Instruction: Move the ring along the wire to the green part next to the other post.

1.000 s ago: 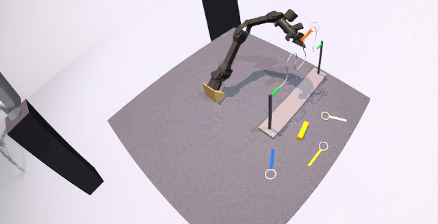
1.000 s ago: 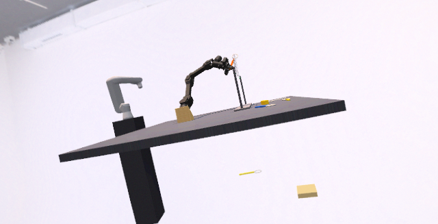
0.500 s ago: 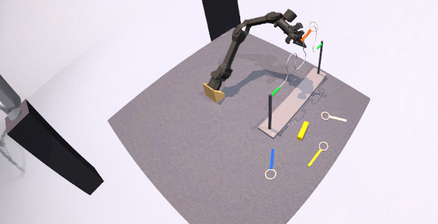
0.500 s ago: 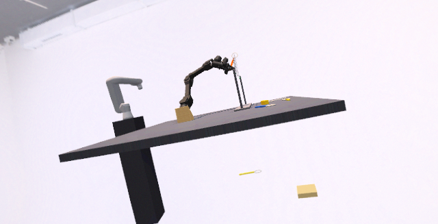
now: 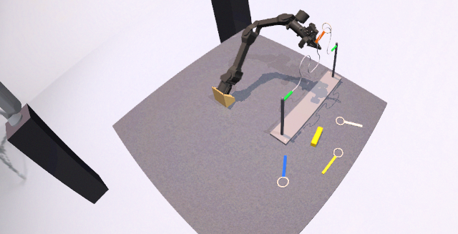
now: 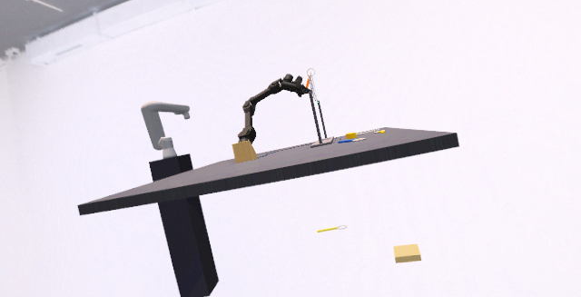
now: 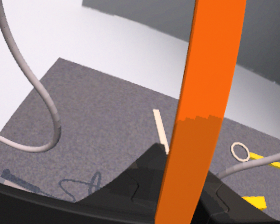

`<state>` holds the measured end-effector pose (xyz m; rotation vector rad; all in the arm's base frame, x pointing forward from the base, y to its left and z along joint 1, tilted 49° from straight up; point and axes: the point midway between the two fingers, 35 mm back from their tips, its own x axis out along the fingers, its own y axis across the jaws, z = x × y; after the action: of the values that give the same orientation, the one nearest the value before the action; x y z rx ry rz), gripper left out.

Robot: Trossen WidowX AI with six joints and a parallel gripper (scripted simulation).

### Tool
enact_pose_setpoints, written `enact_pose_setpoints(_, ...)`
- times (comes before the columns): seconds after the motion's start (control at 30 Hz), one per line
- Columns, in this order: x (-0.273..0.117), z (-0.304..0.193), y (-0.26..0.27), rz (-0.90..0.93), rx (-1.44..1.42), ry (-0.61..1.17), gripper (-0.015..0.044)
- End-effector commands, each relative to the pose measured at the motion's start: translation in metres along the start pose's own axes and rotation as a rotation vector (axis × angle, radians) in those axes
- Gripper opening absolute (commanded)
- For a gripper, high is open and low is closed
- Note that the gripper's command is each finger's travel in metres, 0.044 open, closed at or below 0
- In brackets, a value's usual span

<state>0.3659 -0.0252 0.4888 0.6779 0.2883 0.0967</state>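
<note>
My gripper (image 5: pixel 318 45) (image 6: pixel 309 91) is shut on the lower end of the orange handle (image 5: pixel 320 36) (image 6: pixel 309 82) (image 7: pixel 206 75), which stands tilted upward from the fingertips. The pale ring at its upper end is beside the high bend of the wire near the far post in the top view; whether the wire touches it cannot be told. The ring is out of the wrist view. The grey wire (image 7: pixel 41 95) curves on both sides of the handle. One green part (image 5: pixel 288 95) meets the near post (image 5: pixel 283 116); the other green part (image 5: pixel 334 48) meets the far post (image 5: pixel 335 62).
The posts stand on a pale base (image 5: pixel 290 124). Beyond it lie a yellow block (image 5: pixel 317 136), a white-handled ring tool, a yellow-handled one and a blue-handled one. Wire bends lie close beside and below the gripper in the top view.
</note>
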Motion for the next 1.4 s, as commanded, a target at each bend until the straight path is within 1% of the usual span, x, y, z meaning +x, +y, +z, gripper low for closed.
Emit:
enact_pose_setpoints(0.0, -0.002, -0.001, 0.003, 0.023, 0.042, -0.005, -0.015)
enact_pose_setpoints(1.37, -0.002, 0.005, 0.023, 0.235, 0.504, -0.066, -0.015)
